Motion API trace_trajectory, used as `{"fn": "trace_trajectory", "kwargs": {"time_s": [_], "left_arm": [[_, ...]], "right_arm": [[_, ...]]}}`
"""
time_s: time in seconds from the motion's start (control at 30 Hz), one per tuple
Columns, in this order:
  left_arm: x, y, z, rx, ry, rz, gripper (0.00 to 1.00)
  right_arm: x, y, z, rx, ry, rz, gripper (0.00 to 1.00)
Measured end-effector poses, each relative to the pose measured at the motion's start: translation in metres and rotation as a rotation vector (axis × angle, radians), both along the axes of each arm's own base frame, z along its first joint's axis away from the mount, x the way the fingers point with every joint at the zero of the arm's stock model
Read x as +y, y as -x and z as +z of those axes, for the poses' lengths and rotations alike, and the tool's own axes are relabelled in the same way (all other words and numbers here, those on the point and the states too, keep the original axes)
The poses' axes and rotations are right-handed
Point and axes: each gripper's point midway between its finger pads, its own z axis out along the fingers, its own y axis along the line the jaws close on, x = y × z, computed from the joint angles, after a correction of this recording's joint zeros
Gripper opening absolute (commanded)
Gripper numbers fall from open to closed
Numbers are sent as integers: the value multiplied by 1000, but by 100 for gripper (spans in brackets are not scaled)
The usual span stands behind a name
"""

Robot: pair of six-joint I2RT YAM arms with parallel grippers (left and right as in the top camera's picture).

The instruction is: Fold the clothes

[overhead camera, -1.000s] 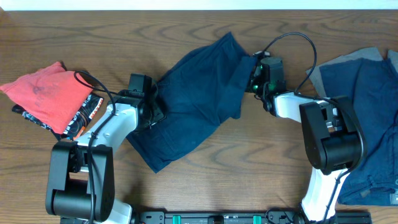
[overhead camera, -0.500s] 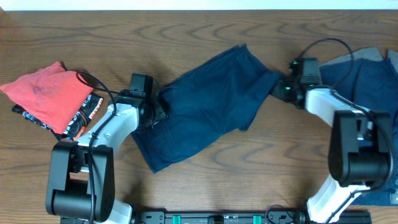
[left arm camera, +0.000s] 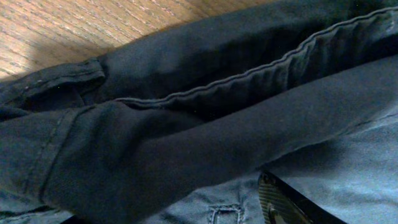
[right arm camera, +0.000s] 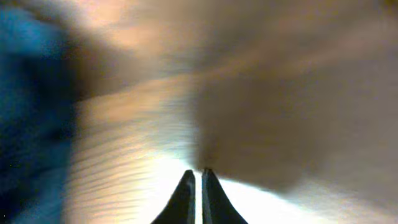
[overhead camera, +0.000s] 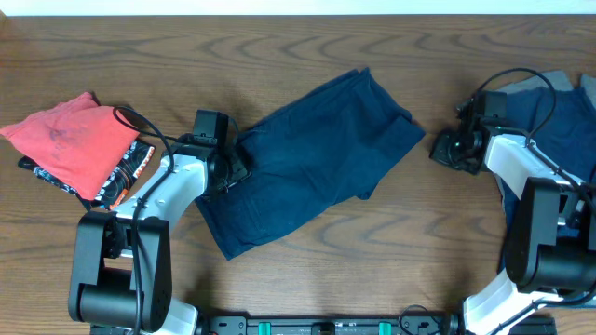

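Dark navy shorts (overhead camera: pixel 317 158) lie spread across the middle of the table. My left gripper (overhead camera: pixel 230 168) sits at their left edge, part open on the waistband. The left wrist view is filled with this navy fabric (left arm camera: pixel 186 124), and only one finger (left arm camera: pixel 283 205) shows there. My right gripper (overhead camera: pixel 440 147) is shut and empty, just right of the shorts and apart from them. In the blurred right wrist view its fingertips (right arm camera: pixel 198 177) are together over bare wood, with blue cloth (right arm camera: pixel 31 93) at the left edge.
A red garment (overhead camera: pixel 70 138) lies at the far left on a black one with orange-white print (overhead camera: pixel 128 175). A pile of navy clothes (overhead camera: pixel 559 140), one grey-edged (overhead camera: pixel 549 82), lies at the far right under my right arm.
My right gripper drew the shorts' right side out to the right, let go and moved off to the right. The shorts now lie flatter. My left arm has not moved.
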Motion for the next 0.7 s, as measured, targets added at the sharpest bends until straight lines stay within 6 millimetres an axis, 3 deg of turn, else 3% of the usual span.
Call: {"fn": "trace_trajectory", "kwargs": {"time_s": [0.07,0.23,0.33,0.7], "left_arm": [[0,0,0,0,0,0,63],[0,0,0,0,0,0,63],[0,0,0,0,0,0,63],[0,0,0,0,0,0,63]], "right_arm": [[15,-10,14,-73,-74,63,20],[49,-19,52,-202,-246,190,22],[61,-16,62,-219,-322,227,29],[80,5,75,-146,-473,229,33]]}}
